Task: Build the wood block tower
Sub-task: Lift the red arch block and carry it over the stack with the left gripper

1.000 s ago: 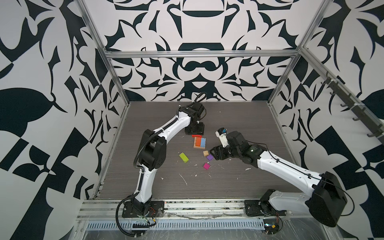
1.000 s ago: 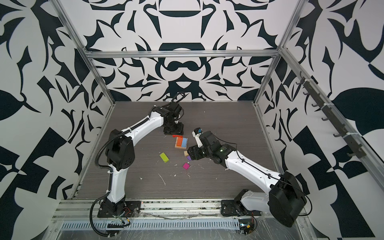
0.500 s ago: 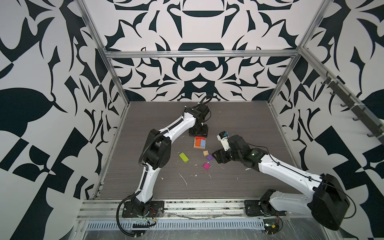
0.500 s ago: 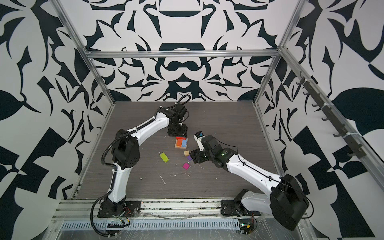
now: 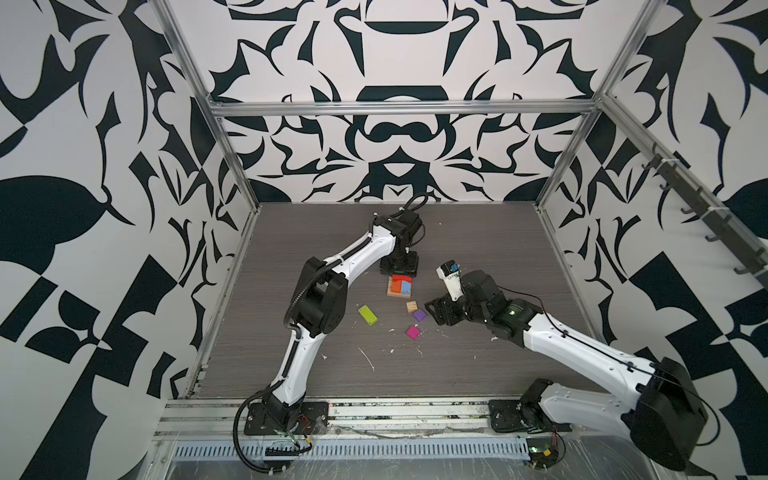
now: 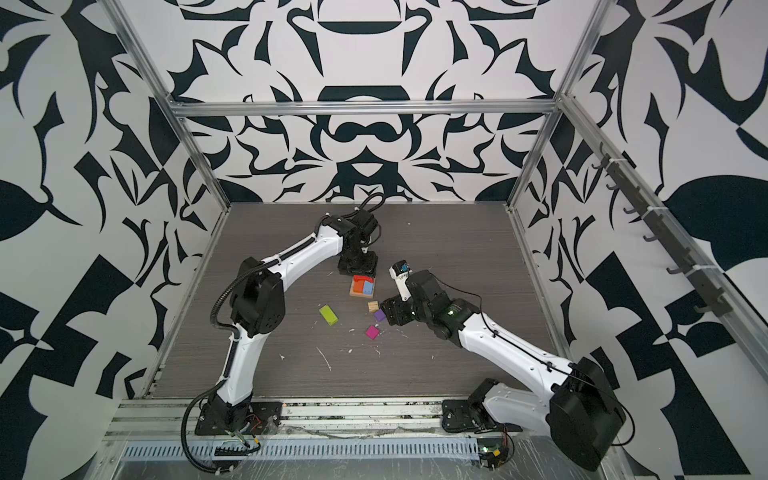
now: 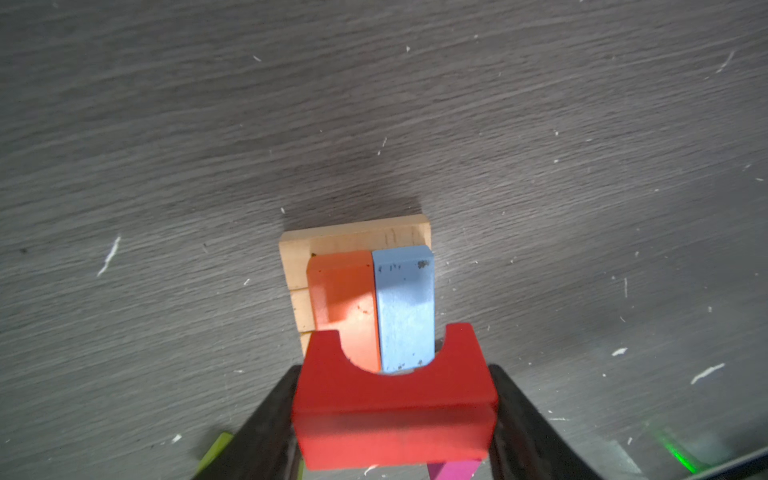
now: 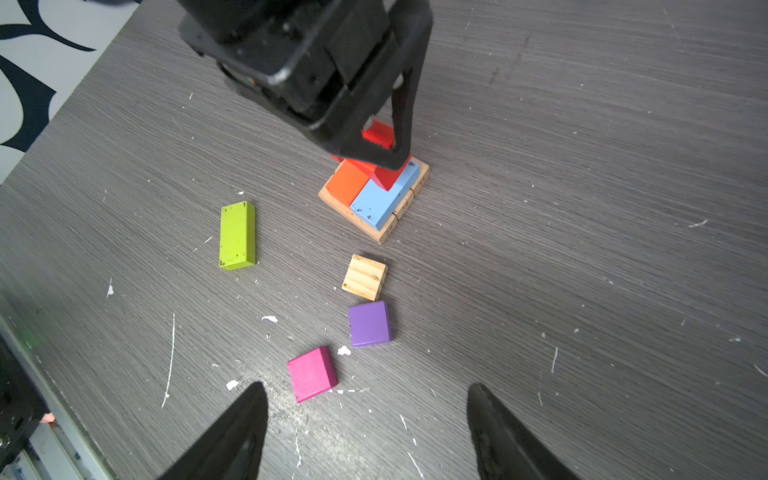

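Observation:
The wood block tower [image 5: 400,292] [image 6: 362,291] is a flat tan base [image 7: 353,235] with an orange oblong [image 7: 343,299] and a blue oblong [image 7: 405,299] side by side on it. My left gripper [image 7: 392,374] [image 5: 399,266] is shut on a red notched block [image 7: 392,415] [image 8: 380,135] over their far end; contact with them is unclear. Loose wood blocks lie nearer: a lime-green oblong [image 8: 237,235], a tan cube [image 8: 365,277], a purple cube [image 8: 369,323] and a magenta cube [image 8: 312,374]. My right gripper [image 8: 365,388] [image 5: 434,309] hovers open just right of the purple cube, holding nothing.
White flecks [image 5: 368,359] litter the dark wood-grain table [image 5: 478,249]. Patterned walls on aluminium posts [image 5: 232,166] close in the left, back and right sides. A metal rail [image 5: 395,409] runs along the front edge between the two arm bases.
My left arm has shifted right and slightly nearer, bringing the red block over the tower's far end. My right gripper has barely moved and stays open.

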You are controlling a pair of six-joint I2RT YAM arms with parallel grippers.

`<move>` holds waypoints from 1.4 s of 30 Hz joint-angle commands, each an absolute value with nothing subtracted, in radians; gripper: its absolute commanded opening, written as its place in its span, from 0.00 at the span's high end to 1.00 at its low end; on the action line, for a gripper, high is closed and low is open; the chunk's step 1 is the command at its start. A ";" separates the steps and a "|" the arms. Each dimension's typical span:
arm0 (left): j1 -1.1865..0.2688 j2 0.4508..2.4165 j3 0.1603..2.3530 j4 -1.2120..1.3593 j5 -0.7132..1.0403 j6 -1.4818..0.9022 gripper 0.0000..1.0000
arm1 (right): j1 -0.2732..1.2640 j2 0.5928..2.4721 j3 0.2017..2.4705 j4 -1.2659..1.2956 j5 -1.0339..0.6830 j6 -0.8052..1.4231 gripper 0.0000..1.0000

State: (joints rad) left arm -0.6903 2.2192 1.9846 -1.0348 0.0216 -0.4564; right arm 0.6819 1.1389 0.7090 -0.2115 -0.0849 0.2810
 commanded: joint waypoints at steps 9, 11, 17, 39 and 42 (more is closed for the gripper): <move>-0.698 2.249 2.024 -1.089 0.003 -0.448 0.47 | 0.680 1.129 0.708 -0.186 -0.078 0.267 0.21; -0.698 2.250 2.023 -1.089 0.001 -0.446 0.47 | 0.680 1.130 0.709 -0.186 -0.078 0.268 0.21; -0.698 2.253 2.025 -1.094 -0.007 -0.443 0.47 | 0.681 1.132 0.709 -0.186 -0.079 0.270 0.21; -0.715 2.273 2.042 -1.121 -0.044 -0.425 0.47 | 0.680 1.143 0.716 -0.184 -0.078 0.271 0.21; -0.715 2.273 2.039 -1.121 -0.050 -0.426 0.46 | 0.680 1.142 0.716 -0.184 -0.080 0.270 0.21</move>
State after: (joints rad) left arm -0.7101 2.2547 2.0174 -1.0641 -0.0341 -0.4290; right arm 0.6819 1.1400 0.7090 -0.2115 -0.0853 0.2810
